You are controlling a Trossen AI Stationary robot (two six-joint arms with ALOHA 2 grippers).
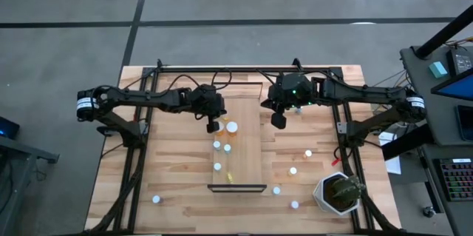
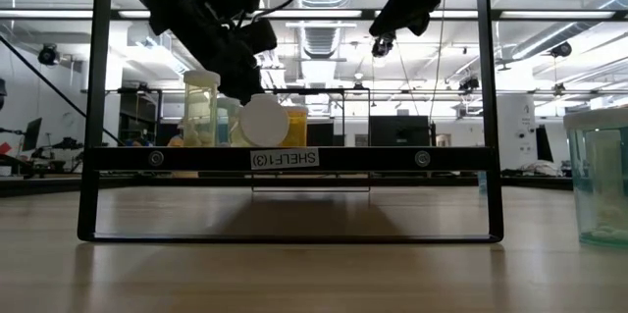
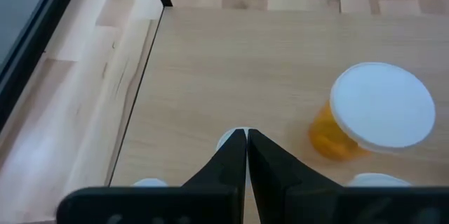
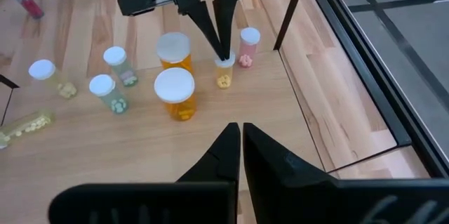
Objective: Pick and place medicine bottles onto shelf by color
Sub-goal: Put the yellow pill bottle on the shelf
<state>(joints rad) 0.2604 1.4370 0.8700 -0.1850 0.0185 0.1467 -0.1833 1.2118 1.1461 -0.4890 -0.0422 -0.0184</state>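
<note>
My left fingers [image 1: 213, 126] are pressed together and hold nothing. They hang over the shelf [image 1: 247, 143], right above a small bottle [image 4: 224, 69] with a white cap. My right fingers [image 1: 278, 121] are clenched too, empty, above the shelf's other side. More bottles [image 1: 293, 170] stand on the bench [image 1: 177, 191].

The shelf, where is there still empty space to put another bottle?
On the long light-wood shelf, the side nearer the right arm is bare wood from end to end. The side nearer the left arm is crowded: white-capped medicine bottles stand bunched there, a small one lies flat near the dark metal rail, and the left gripper hangs over them.
</note>
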